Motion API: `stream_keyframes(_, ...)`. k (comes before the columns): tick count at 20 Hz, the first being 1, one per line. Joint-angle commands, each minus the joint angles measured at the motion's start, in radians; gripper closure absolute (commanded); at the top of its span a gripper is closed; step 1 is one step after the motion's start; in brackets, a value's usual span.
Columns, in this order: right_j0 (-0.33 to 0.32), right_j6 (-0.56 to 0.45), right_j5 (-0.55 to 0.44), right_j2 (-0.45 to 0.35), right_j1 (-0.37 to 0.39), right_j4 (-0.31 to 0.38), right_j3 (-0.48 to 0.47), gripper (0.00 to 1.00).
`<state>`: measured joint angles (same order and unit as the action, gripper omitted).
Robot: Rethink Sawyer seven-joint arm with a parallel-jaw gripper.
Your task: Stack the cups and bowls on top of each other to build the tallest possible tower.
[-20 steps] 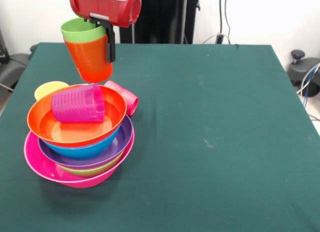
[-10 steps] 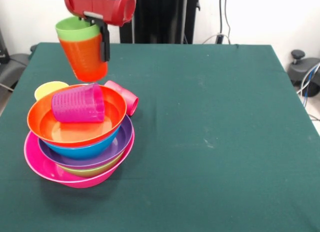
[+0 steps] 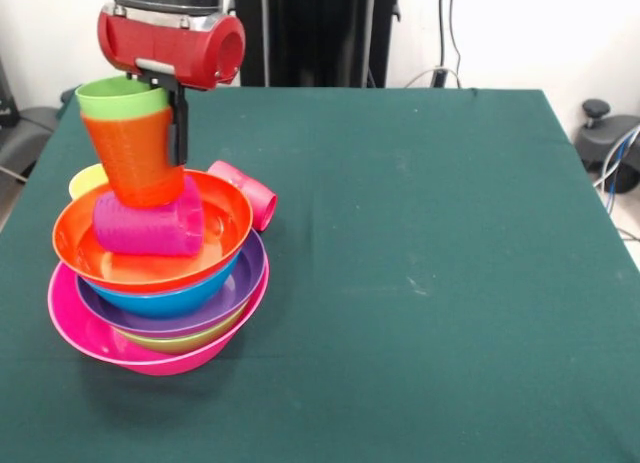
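The bench (image 3: 420,283) was covered in a dark green cloth, slightly marked with pale specks near its middle, and most of it was bare. Behind it stood a white wall, a black column at the centre, cables hanging on the right, and a dark chair base at the right edge.

The tower (image 3: 160,283) stood at the left side of the bench. Its base was the pink bowl (image 3: 75,328), with the green bowl (image 3: 180,343), purple bowl (image 3: 240,288), blue bowl (image 3: 170,301) and orange bowl (image 3: 225,228) nested inside it in rising order. A magenta cup (image 3: 145,228) lay on its side inside the orange bowl.

The end effector (image 3: 165,108) was clenched on the orange cup (image 3: 130,158), one black finger (image 3: 180,123) pressed against its outer wall. A green cup (image 3: 122,98) sat nested inside the orange one. The pair was tilted, its bottom touching or just above the magenta cup; which could not be determined.

A yellow cup (image 3: 88,180) stood behind the tower, partly hidden. A pink cup (image 3: 250,193) lay on its side just beside the orange bowl's rim.
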<state>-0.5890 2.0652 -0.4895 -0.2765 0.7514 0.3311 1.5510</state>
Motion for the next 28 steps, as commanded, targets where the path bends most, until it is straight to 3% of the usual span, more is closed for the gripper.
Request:
stream_keyframes(1,-0.015,-0.027,-0.022,0.005,-0.11,0.054,0.079,1.0)
stream_keyframes(11,0.008,-0.015,-0.054,0.011,-0.11,0.037,0.056,1.0)
stream_keyframes(22,0.053,0.007,-0.171,0.023,-0.028,-0.014,0.062,1.0)
stream_keyframes(28,0.102,0.063,-0.149,0.037,-0.036,-0.031,0.066,1.0)
